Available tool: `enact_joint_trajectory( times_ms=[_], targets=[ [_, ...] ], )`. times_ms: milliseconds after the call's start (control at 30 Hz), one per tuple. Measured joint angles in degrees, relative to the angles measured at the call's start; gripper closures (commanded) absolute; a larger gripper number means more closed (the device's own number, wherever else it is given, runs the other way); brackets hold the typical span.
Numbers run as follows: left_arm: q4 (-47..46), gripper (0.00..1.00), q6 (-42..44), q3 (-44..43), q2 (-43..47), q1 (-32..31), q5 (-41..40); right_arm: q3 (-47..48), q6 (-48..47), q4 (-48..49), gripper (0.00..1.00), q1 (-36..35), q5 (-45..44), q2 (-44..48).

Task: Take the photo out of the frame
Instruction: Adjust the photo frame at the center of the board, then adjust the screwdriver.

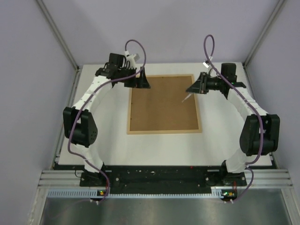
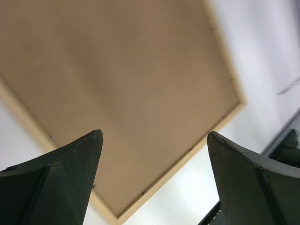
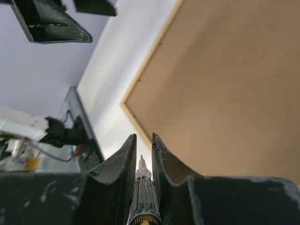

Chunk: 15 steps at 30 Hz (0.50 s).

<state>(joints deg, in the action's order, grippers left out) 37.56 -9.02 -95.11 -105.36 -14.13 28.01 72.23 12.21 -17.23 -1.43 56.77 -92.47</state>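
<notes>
The frame (image 1: 164, 131) lies face down on the white table, its thin tan border around the plain brown backing board (image 1: 163, 103). The photo is hidden. My left gripper (image 1: 142, 83) hovers open and empty over the frame's far left corner; in the left wrist view its jaws stand wide apart (image 2: 154, 132) above the board (image 2: 126, 93) and the border (image 2: 154, 190). My right gripper (image 1: 194, 88) is at the far right edge, shut on a thin pen-like tool (image 3: 142, 187) whose pale tip (image 1: 186, 97) points down at the board (image 3: 225, 84).
The white table top (image 1: 164, 150) shows around the frame. Pale enclosure walls with metal posts (image 1: 58, 35) stand left, right and behind. A black rail (image 1: 159, 174) runs along the near edge between the arm bases. The left gripper (image 3: 51, 23) shows in the right wrist view.
</notes>
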Motion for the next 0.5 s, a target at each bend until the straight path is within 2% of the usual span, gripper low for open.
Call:
enact_joint_trajectory(
  times_ms=[100,233,400,500],
  targets=[
    [-4.2,0.02,-0.22,-3.58,-0.52,-2.89,9.68,-0.96,6.23,6.69,1.0,-3.39,4.52,-0.72],
    [-9.05,0.02,-2.08,-5.7,-3.65,-8.28,18.56,-4.59,17.27,22.34,1.0,-5.7,9.46,-0.7],
    [-11.54,0.05,-5.01,-7.13,-9.4,-13.4,26.64,-8.94,32.3,40.68,1.0,-5.79,12.74,-0.72],
    [-12.0,0.1,-6.71,-7.63,-10.56,-14.23,30.29,-11.3,38.97,49.57,1.0,-5.55,14.08,-0.94]
  ],
)
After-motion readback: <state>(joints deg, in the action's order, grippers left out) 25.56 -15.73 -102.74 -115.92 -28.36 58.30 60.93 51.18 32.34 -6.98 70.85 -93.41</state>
